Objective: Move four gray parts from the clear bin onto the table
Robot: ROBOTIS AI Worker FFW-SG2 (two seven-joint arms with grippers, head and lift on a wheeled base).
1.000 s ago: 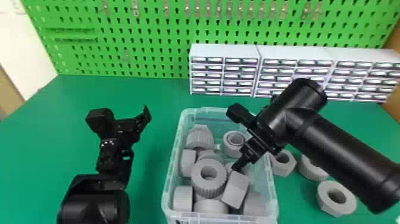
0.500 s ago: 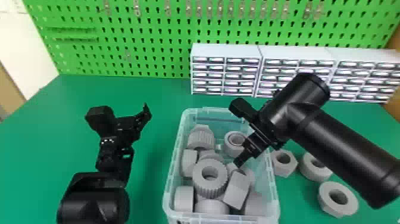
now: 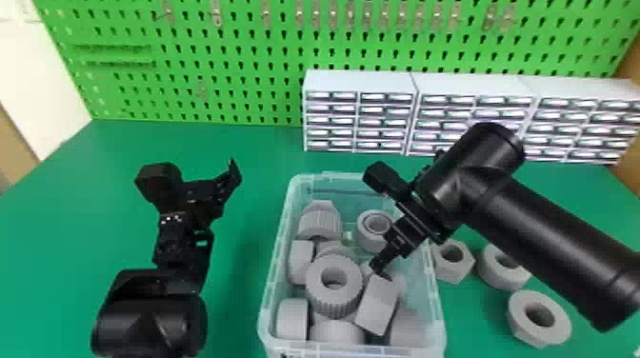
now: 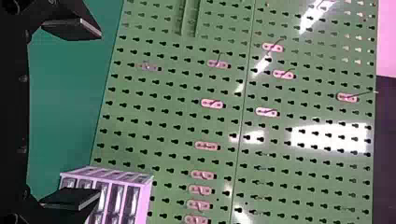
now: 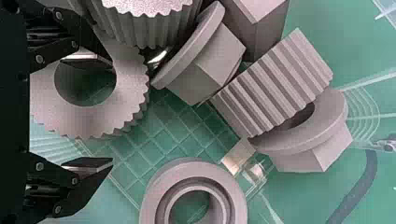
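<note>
Slightly lower in the head view than half a second ago, the right end effector (image 3: 380,269) dips into the bin (image 3: 352,347) among gray parts (image 3: 333,307). Three nuts (image 3: 455,271) (image 3: 495,280) (image 3: 555,328) lie on the table (image 3: 238,295), so probably one remains to move.

Left wrist view: left end effector (image 4: 98,113) wide, empty, facing the pegboard (image 4: 177,121).

Right wrist view: fingers wide, nothing held, one over a toothed ring (image 5: 93,122).

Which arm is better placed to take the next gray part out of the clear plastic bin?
The right, I judge: its open gripper hovers over the gray parts in the bin, while the left gripper is off to the bin's left.
</note>
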